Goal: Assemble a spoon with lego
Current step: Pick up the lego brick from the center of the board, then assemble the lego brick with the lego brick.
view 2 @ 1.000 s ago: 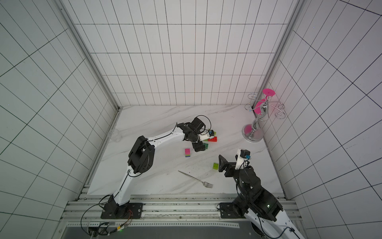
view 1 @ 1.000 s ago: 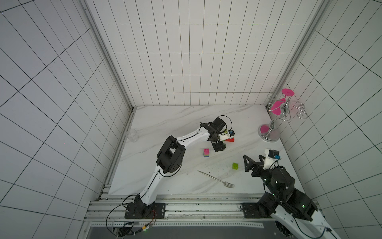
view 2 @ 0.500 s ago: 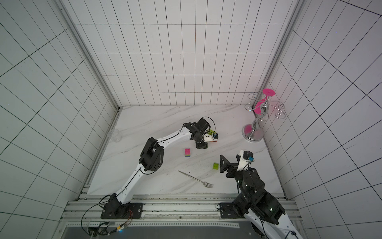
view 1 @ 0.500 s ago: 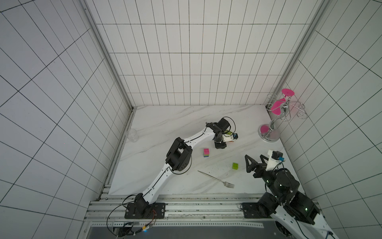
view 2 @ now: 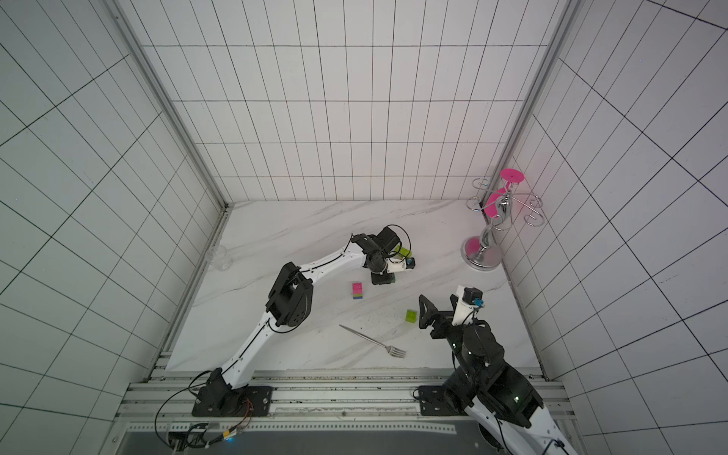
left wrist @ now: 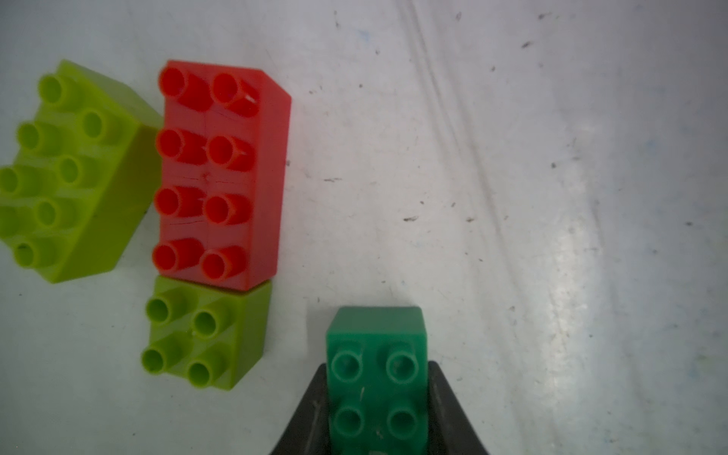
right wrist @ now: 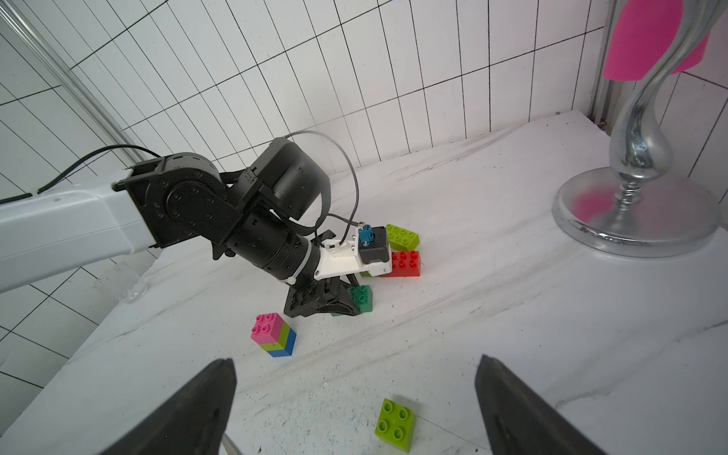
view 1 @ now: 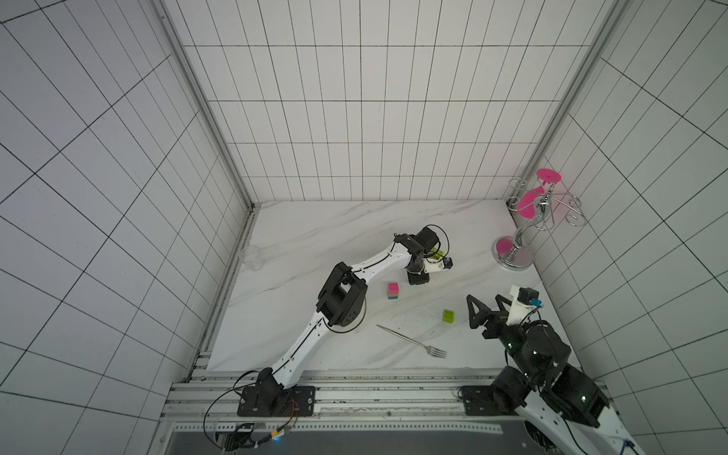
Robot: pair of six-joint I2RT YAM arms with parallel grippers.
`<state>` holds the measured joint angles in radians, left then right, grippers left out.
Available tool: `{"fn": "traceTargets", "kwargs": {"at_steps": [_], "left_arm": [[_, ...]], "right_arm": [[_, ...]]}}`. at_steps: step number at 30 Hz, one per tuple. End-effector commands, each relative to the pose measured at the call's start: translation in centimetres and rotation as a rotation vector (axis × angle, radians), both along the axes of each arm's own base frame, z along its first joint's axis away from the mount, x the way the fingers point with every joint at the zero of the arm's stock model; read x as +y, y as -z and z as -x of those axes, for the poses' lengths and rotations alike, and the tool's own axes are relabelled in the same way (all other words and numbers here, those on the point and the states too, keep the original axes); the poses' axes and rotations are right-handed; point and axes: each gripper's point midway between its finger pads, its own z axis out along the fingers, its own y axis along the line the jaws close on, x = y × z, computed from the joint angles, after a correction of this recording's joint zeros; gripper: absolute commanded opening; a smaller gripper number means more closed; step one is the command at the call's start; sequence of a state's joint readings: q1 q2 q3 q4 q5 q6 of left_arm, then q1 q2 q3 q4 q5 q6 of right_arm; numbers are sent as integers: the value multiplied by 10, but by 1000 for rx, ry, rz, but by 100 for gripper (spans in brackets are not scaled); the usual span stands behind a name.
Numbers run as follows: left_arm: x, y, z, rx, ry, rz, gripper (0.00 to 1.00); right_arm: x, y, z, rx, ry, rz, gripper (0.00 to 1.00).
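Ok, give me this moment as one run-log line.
left gripper: shut on dark green plastic brick | right gripper: open, near lime-green square brick | pink-lime-blue brick stack: standing free | thin metal fork: untouched

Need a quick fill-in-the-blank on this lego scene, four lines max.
1. The brick clamped in the left end effector is dark ___.
2. The three-brick stack has a ___ brick on top.
3. The lone metal utensil is a ___.
4. The right end effector is ___, holding nothing.

Missing words: green; pink; fork; open.
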<state>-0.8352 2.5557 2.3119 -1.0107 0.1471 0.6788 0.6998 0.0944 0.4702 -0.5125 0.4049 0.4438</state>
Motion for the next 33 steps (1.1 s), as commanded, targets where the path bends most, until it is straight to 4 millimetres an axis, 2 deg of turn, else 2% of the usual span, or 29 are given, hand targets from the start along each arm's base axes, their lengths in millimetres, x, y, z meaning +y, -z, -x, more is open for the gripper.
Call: {"fn": "traceTargets", "kwargs": {"at_steps": [1,4,7,13,18,21,27,33], "left_arm": [[-16,-74,-12,-92,-58,133,24],[-11,-116,0,-80,-76,181,24],[7,-145,15,-83,-88,182,24],[64,-164,39,-107,-159,97,25],[101,-149,63,-65,-201,7,25],[111,-131,73,-27,-201,-22,25],[115,-108,76,-9,-166,-27,25],[112,-100,67,9,-142,25,25]], "right_arm": [[-1,9,-2,8,7,16,99],[0,9,-2,10,7,17,98],[0,10,-2,11,4,17,98],[2,10,-2,14,-4,14,99],[3,12,-2,19,-10,15,99],[4,13,-2,22,-11,15,99],[6,16,-3,29,-17,19,98],[7,17,-4,32,-20,22,99]]}}
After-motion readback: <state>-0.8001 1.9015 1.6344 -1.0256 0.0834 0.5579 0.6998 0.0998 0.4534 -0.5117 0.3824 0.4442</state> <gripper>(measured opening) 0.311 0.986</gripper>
